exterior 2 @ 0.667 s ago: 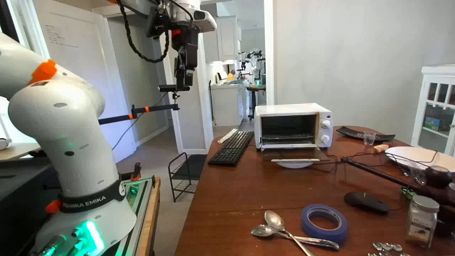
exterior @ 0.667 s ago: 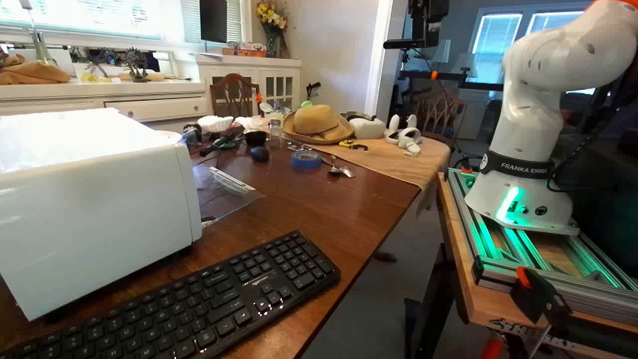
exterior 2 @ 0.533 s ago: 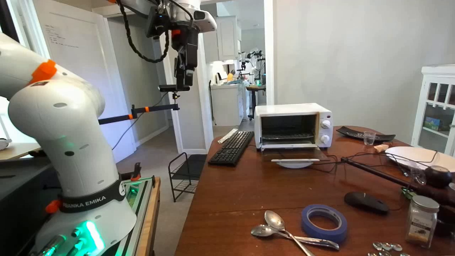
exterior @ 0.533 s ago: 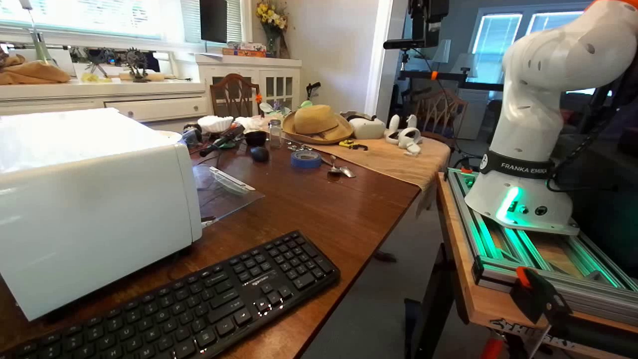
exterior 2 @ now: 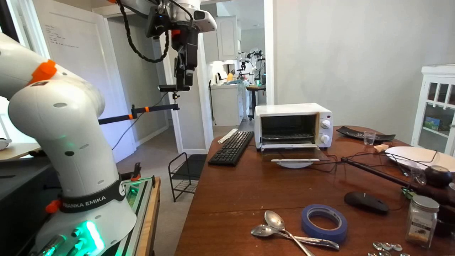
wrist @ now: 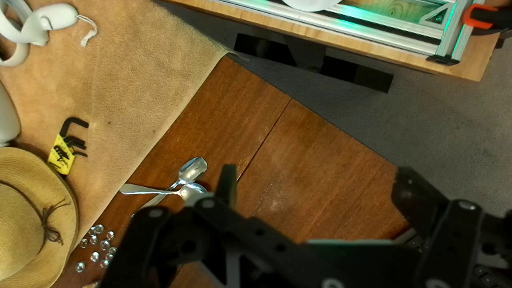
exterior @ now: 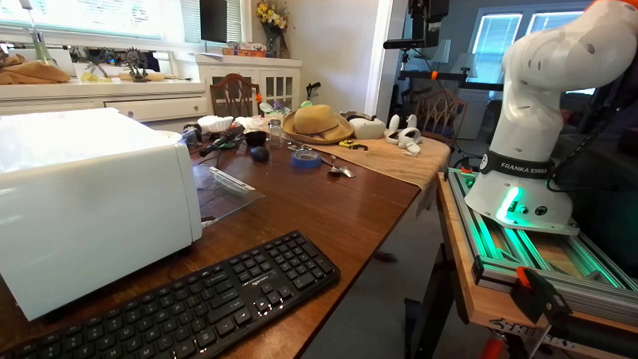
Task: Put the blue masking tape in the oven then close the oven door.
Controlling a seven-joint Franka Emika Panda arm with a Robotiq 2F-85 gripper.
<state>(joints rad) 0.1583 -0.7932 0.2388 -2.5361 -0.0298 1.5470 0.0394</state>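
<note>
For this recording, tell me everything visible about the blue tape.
The tape is a blue roll with a paler inner core around an open centre. Both exterior views show it lying flat on the wooden table, outside the oven. Two crossed spoons lie beside it; whether either touches it, I cannot tell. The end effector hangs clear of it. I cannot make it out in the wrist view.

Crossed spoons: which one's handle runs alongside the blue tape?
The spoon whose bowl lies farther left in an exterior view: its handle runs beside the blue masking tape, while the other spoon has its handle reaching the picture's bottom edge.
</note>
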